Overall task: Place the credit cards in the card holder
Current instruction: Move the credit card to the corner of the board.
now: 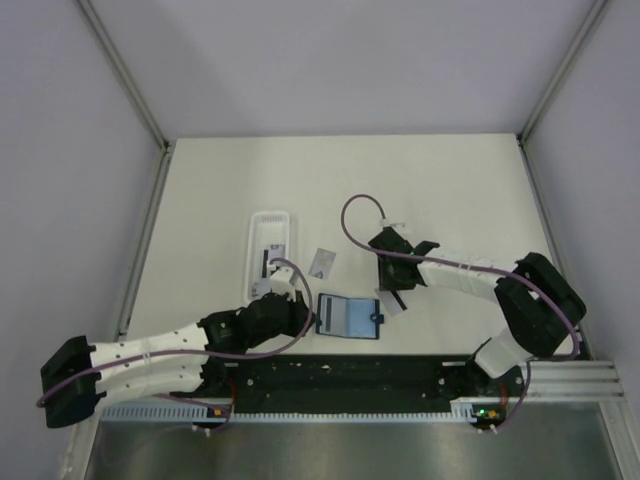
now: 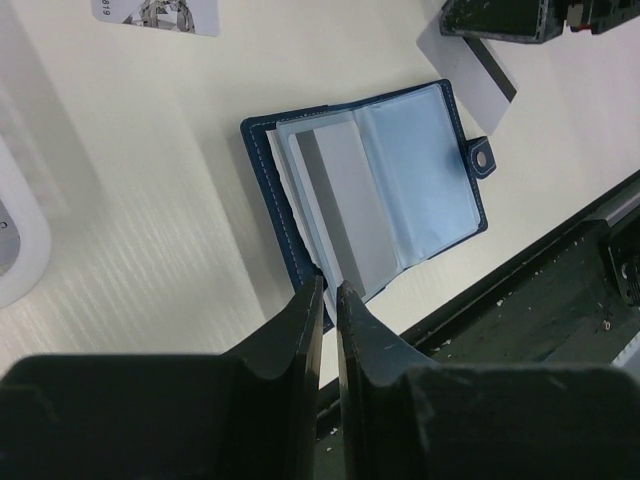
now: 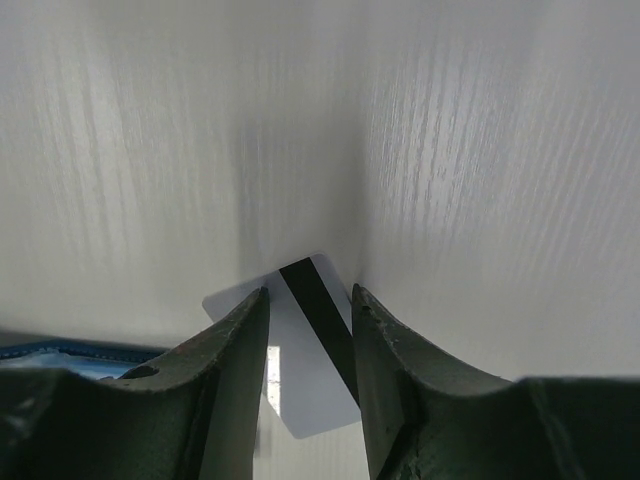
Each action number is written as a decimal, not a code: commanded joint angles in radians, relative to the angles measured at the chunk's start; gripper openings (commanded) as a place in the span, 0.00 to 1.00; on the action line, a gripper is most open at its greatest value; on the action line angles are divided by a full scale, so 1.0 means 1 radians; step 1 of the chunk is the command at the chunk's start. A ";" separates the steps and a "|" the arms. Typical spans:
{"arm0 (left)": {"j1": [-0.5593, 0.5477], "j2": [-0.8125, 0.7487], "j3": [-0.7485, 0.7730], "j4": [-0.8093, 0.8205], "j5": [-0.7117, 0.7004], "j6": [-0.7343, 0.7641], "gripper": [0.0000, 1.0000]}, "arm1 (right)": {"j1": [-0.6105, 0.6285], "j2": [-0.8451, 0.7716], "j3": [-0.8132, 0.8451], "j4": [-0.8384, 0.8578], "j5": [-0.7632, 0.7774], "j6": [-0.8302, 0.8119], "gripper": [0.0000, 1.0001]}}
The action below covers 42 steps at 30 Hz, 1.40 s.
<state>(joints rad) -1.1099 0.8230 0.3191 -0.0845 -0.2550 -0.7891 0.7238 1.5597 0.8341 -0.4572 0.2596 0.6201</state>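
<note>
One grey card (image 2: 345, 200) is lodged in the open card holder (image 1: 321, 314). Two are left out: a striped card (image 3: 305, 370) at its 3 o'clock, straddled by the right gripper (image 3: 310, 292) with jaws spread, and a loose card (image 1: 322, 262) at 11. The left gripper (image 2: 329, 288) has jaws almost pressed together; any pinch cannot be told.

Tabletop (image 1: 440, 180) was off-white w/ faint grain, boxed in by pale grey wall panels (image 1: 330, 60) at back & both sides. Aluminium posts (image 1: 125, 70) ran down the corners. A long white translucent tray (image 1: 272, 213) lay lengthwise left of centre, w/ a few small dark & pale bits inside, too small to ID. Along the near edge sat a black rail (image 1: 350, 385) speckled w/ white crumbs. A white toothed strip (image 1: 150, 410) ran just in front of it, then a grey metal sheet (image 1: 350, 455). A ribbed aluminium rail (image 1: 585, 380) lay at near right.
</note>
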 commanded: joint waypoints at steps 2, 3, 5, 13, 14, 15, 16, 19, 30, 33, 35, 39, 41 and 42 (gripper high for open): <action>-0.007 0.016 0.041 0.029 0.002 0.027 0.16 | 0.094 0.016 -0.127 -0.198 -0.036 0.122 0.39; -0.008 0.027 0.047 0.028 0.002 0.030 0.16 | 0.117 0.011 -0.138 -0.201 -0.043 0.139 0.39; -0.011 0.036 0.060 0.028 0.002 0.039 0.15 | 0.156 0.003 -0.162 -0.212 -0.056 0.182 0.39; -0.018 0.050 0.077 0.038 0.000 0.045 0.15 | 0.325 -0.062 -0.233 -0.241 -0.072 0.388 0.39; -0.019 0.051 0.078 0.038 -0.001 0.045 0.15 | 0.335 -0.078 -0.243 -0.242 -0.072 0.404 0.39; -0.021 0.054 0.081 0.040 -0.001 0.047 0.15 | 0.341 -0.092 -0.256 -0.242 -0.072 0.424 0.39; -0.021 0.056 0.083 0.043 0.000 0.050 0.15 | 0.344 -0.108 -0.266 -0.242 -0.075 0.438 0.39; -0.028 0.073 0.089 0.057 0.005 0.057 0.15 | 0.353 -0.161 -0.300 -0.242 -0.080 0.466 0.39; -0.093 0.192 0.133 0.130 -0.001 0.062 0.13 | 0.401 -0.380 -0.297 -0.334 -0.071 0.509 0.37; -0.093 0.191 0.127 0.150 -0.006 0.050 0.12 | 0.401 -0.489 -0.236 -0.405 0.047 0.495 0.37; -0.093 0.182 0.117 0.173 -0.006 0.044 0.13 | 0.399 -0.547 -0.211 -0.403 0.119 0.471 0.35; -0.093 0.177 0.113 0.181 -0.003 0.047 0.13 | 0.368 -0.579 -0.181 -0.379 0.205 0.383 0.18; -0.093 0.180 0.113 0.183 -0.001 0.042 0.13 | 0.324 -0.572 -0.182 -0.339 0.195 0.318 0.08; -0.093 0.182 0.113 0.183 0.002 0.044 0.13 | 0.293 -0.564 -0.188 -0.312 0.172 0.290 0.04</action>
<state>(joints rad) -1.1992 1.0164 0.4122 0.0433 -0.2497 -0.7387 1.0870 0.9901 0.6167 -0.8124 0.3767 1.0283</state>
